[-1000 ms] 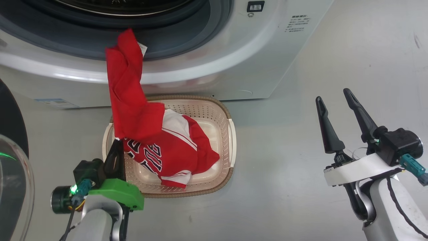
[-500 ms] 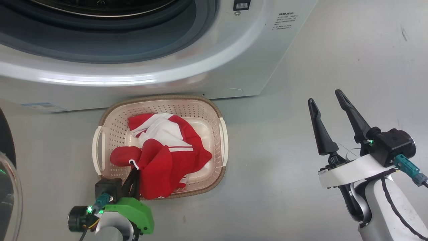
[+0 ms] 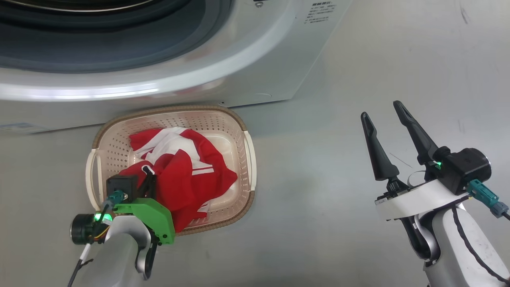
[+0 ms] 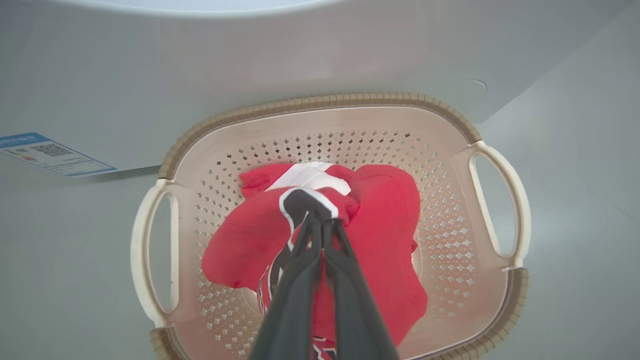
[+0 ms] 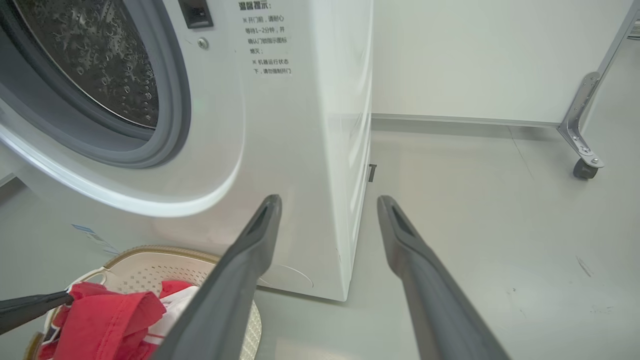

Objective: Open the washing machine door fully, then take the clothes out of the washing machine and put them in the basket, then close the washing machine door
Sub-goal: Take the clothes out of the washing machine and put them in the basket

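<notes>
The left gripper [image 4: 320,222] pinches the clothes [image 3: 181,185] inside the basket [image 3: 167,109] beneath it, while the right gripper [image 3: 380,109] gapes wide and empty, the washing machine [image 3: 259,52] to its left.

The clothes [image 3: 183,177] lie in the basket [image 3: 229,125] before the washing machine [image 3: 259,52].

Grey floor [image 3: 358,59] (faintly scuffed), white wall [image 5: 475,50], castored metal leg [image 5: 575,110]

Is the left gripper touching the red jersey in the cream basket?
Touching. Left wrist view: the left gripper pinches the red jersey by its dark, white-edged trim.
</notes>
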